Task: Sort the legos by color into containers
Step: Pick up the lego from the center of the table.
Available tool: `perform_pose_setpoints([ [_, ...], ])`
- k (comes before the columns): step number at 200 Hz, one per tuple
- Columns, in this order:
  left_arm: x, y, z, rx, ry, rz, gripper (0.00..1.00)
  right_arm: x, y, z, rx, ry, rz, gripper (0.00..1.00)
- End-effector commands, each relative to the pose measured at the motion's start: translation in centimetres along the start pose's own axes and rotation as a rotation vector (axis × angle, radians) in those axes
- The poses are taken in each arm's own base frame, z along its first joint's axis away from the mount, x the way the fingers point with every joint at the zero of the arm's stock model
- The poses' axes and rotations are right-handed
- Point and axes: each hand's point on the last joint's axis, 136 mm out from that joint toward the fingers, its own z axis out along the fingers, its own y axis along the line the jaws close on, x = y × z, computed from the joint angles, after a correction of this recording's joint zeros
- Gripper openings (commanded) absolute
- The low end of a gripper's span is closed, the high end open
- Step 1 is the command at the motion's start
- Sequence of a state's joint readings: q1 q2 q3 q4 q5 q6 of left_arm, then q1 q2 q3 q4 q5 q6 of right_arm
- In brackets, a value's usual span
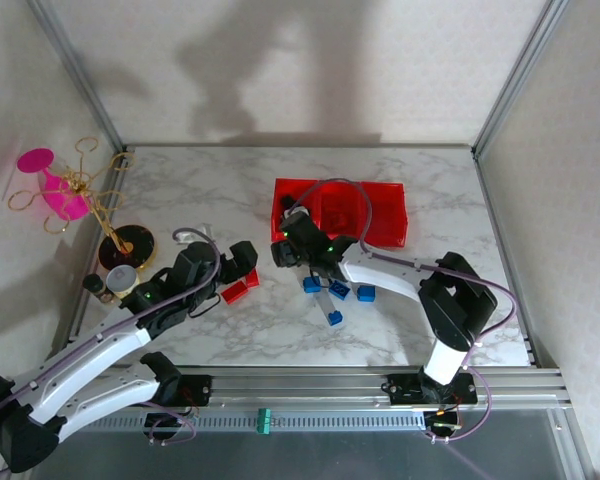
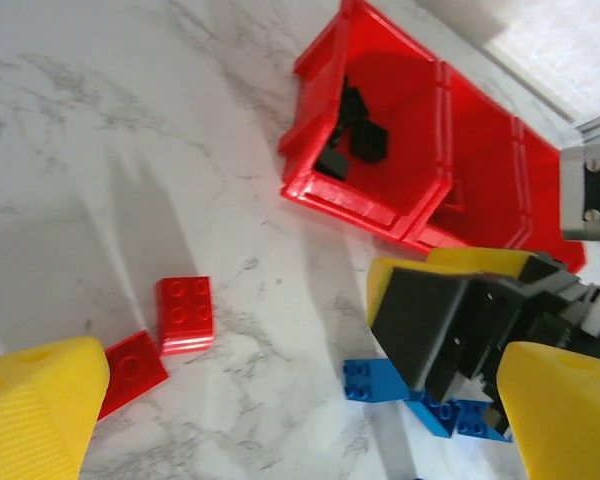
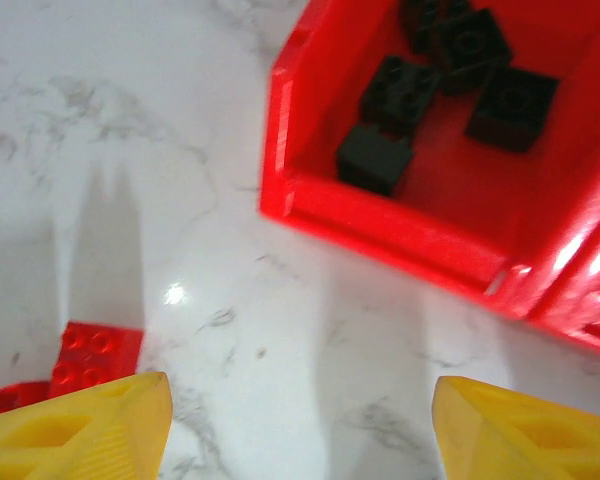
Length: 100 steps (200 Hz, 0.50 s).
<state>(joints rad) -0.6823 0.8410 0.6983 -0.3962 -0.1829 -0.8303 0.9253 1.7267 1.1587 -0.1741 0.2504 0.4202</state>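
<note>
Hovering at the near wall of the left bin (image 3: 380,225), where black bricks (image 3: 450,70) lie, the right gripper (image 3: 300,400) gapes empty. Red bricks (image 2: 185,313) sit on the table (image 1: 180,190) just by the left gripper (image 1: 240,266), wide open and empty, so that arm is nearer; blue bricks (image 1: 338,292) lie near the right gripper.

**My left fingers spread above the bricks**

My left gripper (image 2: 300,420) hangs with its yellow fingertips (image 2: 40,410) set wide, with bare marble table (image 2: 110,150) between them. Two red bricks (image 2: 185,313) lie by one tip, one partly hidden behind it. Blue bricks (image 2: 375,380) sit under the right gripper (image 2: 450,330). Farther off stand the red bins (image 2: 380,205); the nearest holds black bricks (image 2: 355,135).
</note>
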Motion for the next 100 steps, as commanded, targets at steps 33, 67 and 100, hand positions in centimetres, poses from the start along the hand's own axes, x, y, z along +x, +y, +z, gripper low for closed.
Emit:
perform_pose_setpoints([
  [33,0.5,3.4,-1.0,-0.091,-0.034,-0.035,1.00,4.2,5.0,2.0,-0.085,0.075,-0.024,0.74],
  [67,0.3,4.3,-1.7,-0.108,-0.056,-0.057,1.00,4.2,7.0,3.6,-0.098,0.086,0.011,0.77],
  [100,0.0,4.9,-2.3,-0.117,-0.081,-0.073,1.00,3.9,8.2,5.9,-0.105,0.093,0.031,0.80],
])
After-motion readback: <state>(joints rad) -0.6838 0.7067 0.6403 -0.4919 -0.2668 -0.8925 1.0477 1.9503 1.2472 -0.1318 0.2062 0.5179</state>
